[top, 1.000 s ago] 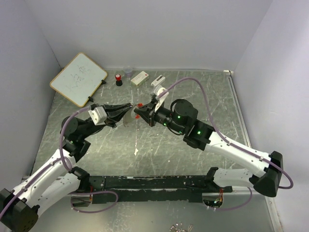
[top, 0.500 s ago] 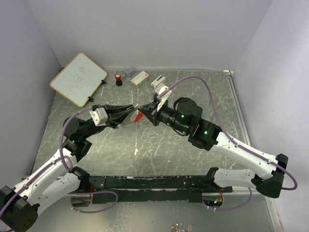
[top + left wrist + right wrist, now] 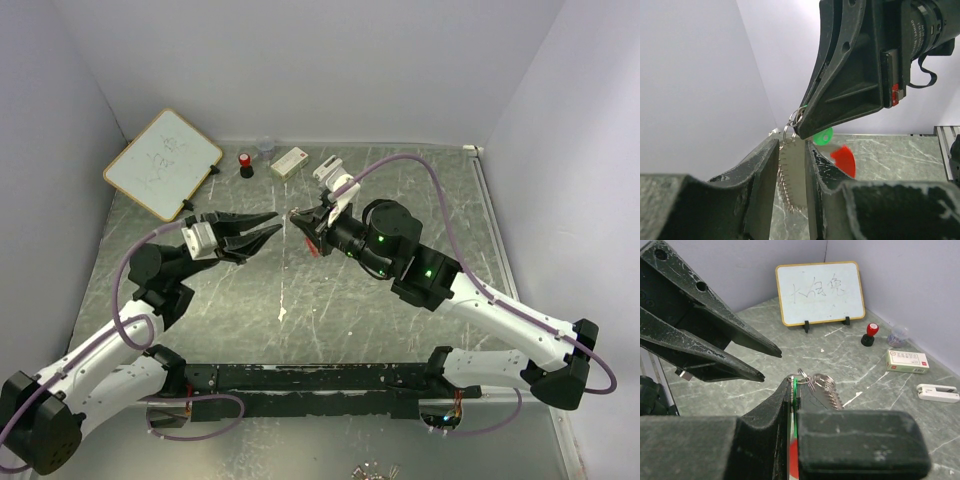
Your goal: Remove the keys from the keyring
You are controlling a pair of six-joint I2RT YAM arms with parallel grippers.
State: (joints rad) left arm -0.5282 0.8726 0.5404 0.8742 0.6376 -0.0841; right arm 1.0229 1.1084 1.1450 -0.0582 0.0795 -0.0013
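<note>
So the left gripper (image 3: 272, 222) just let go, jaws apart; the right gripper (image 3: 300, 218) alone pinches the keys (image 3: 794, 390), keyring (image 3: 805, 375) still on.

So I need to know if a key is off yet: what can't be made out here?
Right wrist: the coloured keys show only as red and green slivers between the shut fingers of the right gripper.
Left wrist: the right gripper covers where the keyring joins the keys, so threading cannot be told.
Top external: keys and keyring are too small, bunched at the gripper's tips.
</note>
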